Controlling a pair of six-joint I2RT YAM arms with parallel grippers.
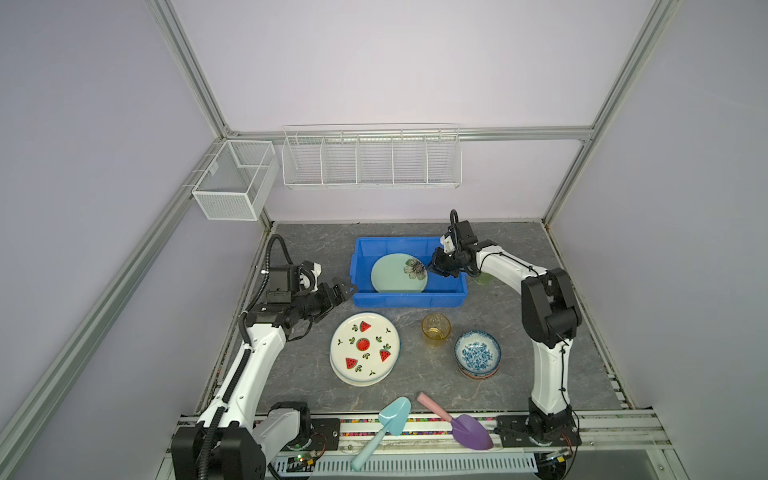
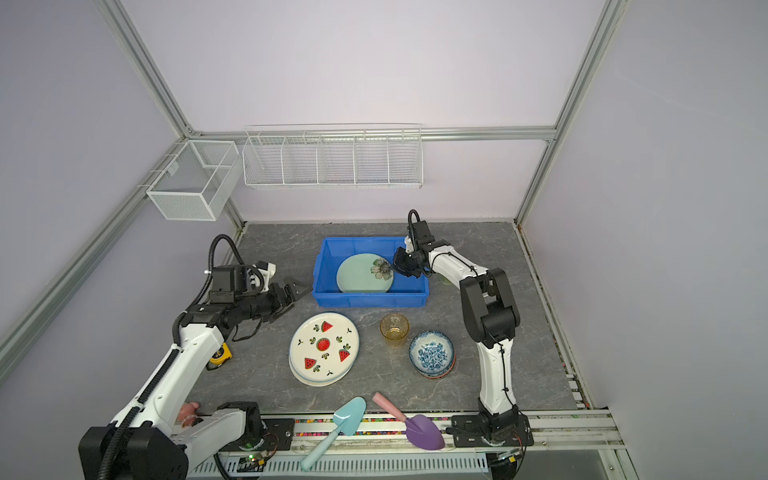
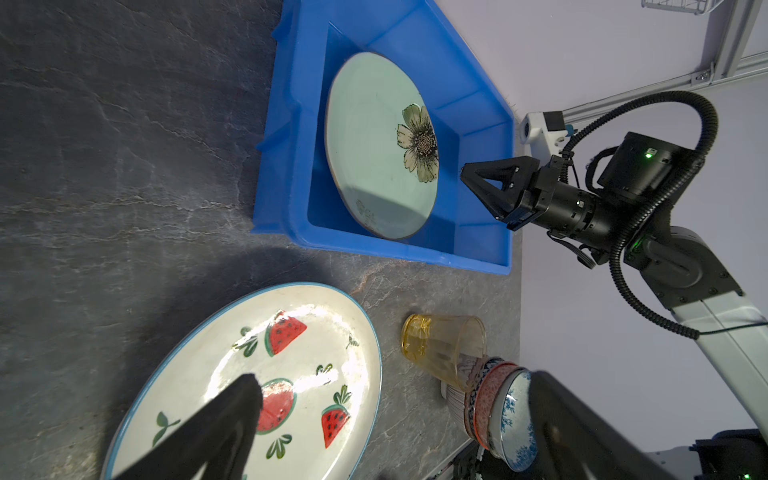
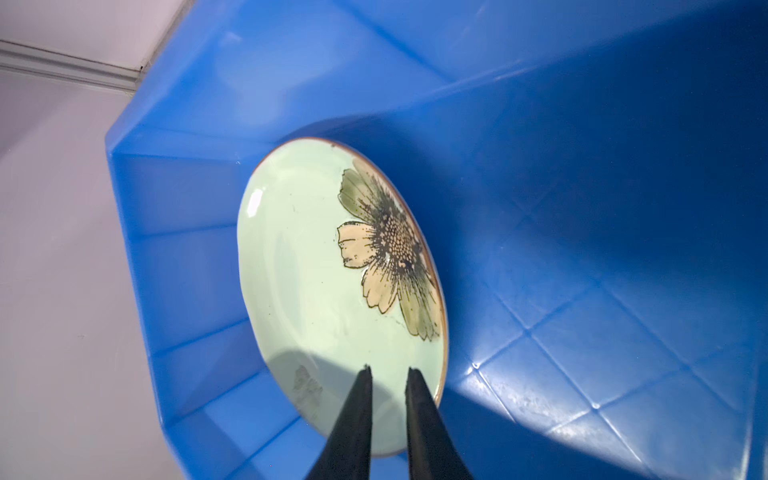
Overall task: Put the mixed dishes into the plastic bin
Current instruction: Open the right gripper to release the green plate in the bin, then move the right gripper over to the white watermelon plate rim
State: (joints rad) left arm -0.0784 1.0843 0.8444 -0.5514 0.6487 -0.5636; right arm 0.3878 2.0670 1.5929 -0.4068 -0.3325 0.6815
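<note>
White wire baskets hang on lilac walls above grey tabletop

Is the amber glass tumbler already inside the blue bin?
No, the amber tumbler stands on the table in front of the blue bin, beside the stacked bowls.

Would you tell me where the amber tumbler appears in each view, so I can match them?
In a top view: the amber tumbler stands between the watermelon plate and the blue-white bowl, before the blue bin.
In a top view: amber tumbler, same spot.
Left wrist: amber tumbler between that plate and bowl.
Right wrist: not in it.
Shared landmark: the blue bin.
</note>
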